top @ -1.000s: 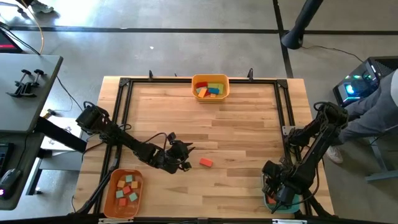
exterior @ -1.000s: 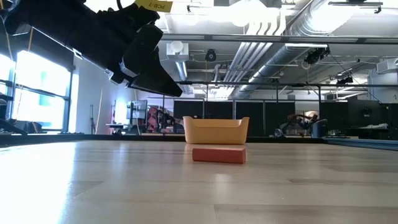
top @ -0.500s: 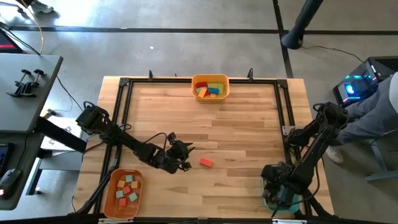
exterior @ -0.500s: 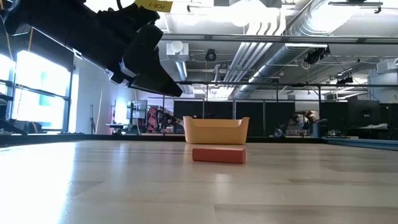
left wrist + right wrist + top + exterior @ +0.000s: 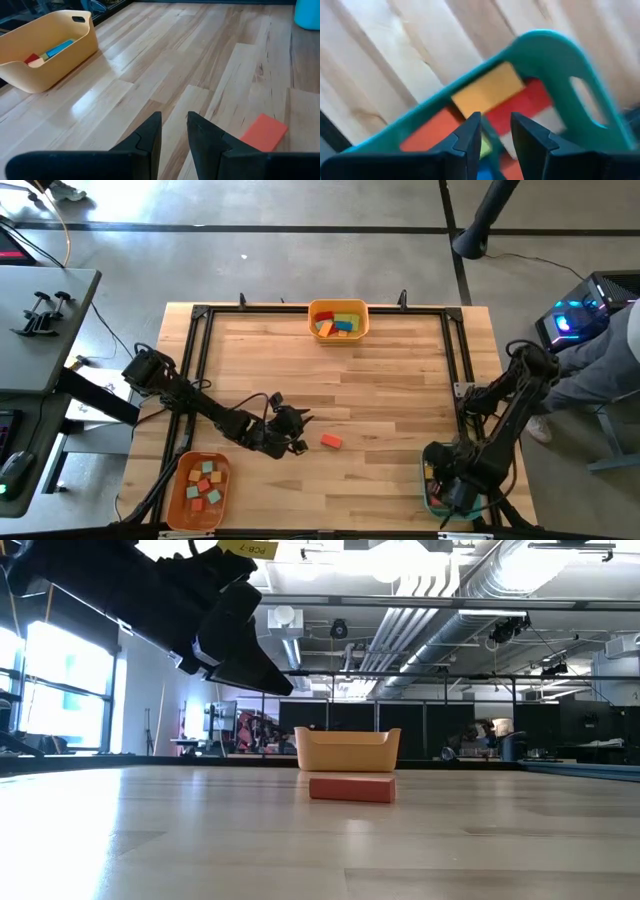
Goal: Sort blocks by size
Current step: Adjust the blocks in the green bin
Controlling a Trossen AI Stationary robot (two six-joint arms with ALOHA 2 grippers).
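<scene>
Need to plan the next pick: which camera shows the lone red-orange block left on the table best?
The left wrist view: the block lies flat on bare wood just beyond the left gripper, top face clear. The high view shows it small but places it beside that gripper. The low view shows only its side face. The right wrist view misses it.

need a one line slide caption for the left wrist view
Left pincer hovers empty over the table, a red-orange block just beside it and the yellow bin beyond.

Upside-down "PCB-7" tag point(image 5: 247, 548), arm.
</scene>
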